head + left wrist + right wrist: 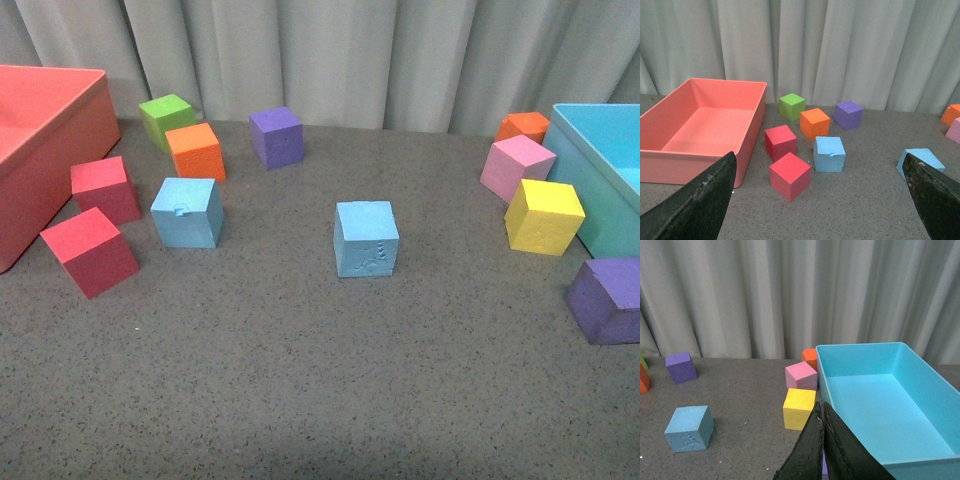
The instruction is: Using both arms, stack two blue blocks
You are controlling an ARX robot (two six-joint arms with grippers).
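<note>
The left fingers (695, 205) are filling the lower corners of the left wrist view. They are standing spread wide, with nothing between them. The right fingers (812, 450) are pressing flat together in the right wrist view and gripping nothing. They are showing beside the near corner of the turquoise bin (920, 467). Neither arm is showing in the front view.

Both blue blocks are sitting apart on the grey counter (300, 400), each flat on one face and touching nothing. The notched blue block (187, 212) is lying left of centre, with its small notch at the front edge of its top. It is sitting just right of the rear red cube (105, 190), near the front red cube (90, 252), and just in front of the left orange cube (196, 152). The embossed blue block (366, 238) is sitting alone near the middle of the counter, its raised marks facing the robot.

A green cube (167, 122) and the rear purple cube (276, 137) are standing further back, before the pale curtain (350, 50). The red bin (60, 150) is occupying the far left.

On the right, the pink cube (516, 167), the right orange cube (523, 127) and the yellow cube (543, 216) are clustering just beside the turquoise bin. The near purple cube (610, 300) is sitting tilted at the right edge, in front of that bin.
</note>
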